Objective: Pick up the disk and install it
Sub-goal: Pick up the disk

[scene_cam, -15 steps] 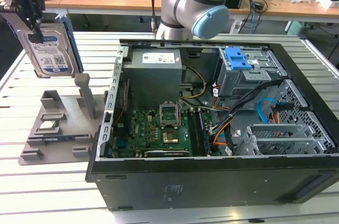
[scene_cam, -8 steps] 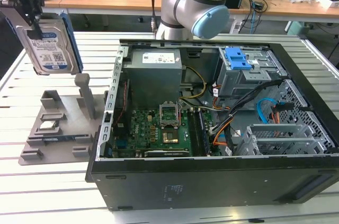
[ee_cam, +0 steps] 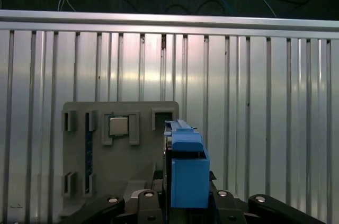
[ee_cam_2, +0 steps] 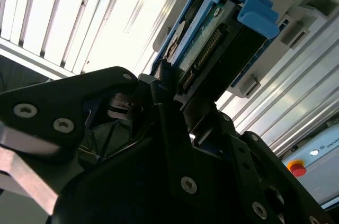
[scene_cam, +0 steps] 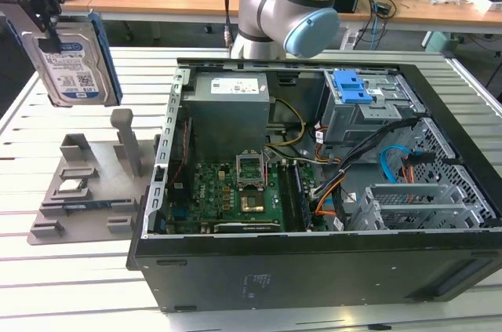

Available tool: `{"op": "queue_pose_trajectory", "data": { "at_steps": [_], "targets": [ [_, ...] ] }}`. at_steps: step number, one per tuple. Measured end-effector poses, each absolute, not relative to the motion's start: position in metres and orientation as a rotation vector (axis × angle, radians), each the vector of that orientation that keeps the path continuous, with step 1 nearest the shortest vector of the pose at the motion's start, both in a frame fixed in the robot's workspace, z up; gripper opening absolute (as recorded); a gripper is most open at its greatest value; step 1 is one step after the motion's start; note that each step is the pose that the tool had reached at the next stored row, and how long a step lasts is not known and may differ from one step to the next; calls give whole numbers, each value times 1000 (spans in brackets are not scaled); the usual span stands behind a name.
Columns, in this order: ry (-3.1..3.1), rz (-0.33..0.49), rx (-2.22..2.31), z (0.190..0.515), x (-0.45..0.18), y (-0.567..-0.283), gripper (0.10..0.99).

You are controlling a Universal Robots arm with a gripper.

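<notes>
Pickup done — gripper (scene_cam: 49,34) clamped on the disk (scene_cam: 74,65) above the grey fixture (scene_cam: 59,214) — installing in the case (scene_cam: 314,269) remains

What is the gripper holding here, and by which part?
The gripper holds the disk by its upper edge, hanging upright above the grey fixture.

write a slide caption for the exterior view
The gripper holds the disk in the air over the grey parts holder, beside the open computer case.
</notes>
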State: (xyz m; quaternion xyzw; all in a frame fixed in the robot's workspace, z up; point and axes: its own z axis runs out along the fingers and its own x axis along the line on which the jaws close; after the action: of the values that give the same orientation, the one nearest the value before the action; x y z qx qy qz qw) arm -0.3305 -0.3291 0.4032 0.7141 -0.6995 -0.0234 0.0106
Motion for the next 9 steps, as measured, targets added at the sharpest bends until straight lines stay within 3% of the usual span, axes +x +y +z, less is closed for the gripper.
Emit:
{"op": "queue_pose_trajectory", "data": {
  "at_steps": [9],
  "targets": [
    [-2182, -75, 2228, 413, -329, -328, 361]
  ]
}}
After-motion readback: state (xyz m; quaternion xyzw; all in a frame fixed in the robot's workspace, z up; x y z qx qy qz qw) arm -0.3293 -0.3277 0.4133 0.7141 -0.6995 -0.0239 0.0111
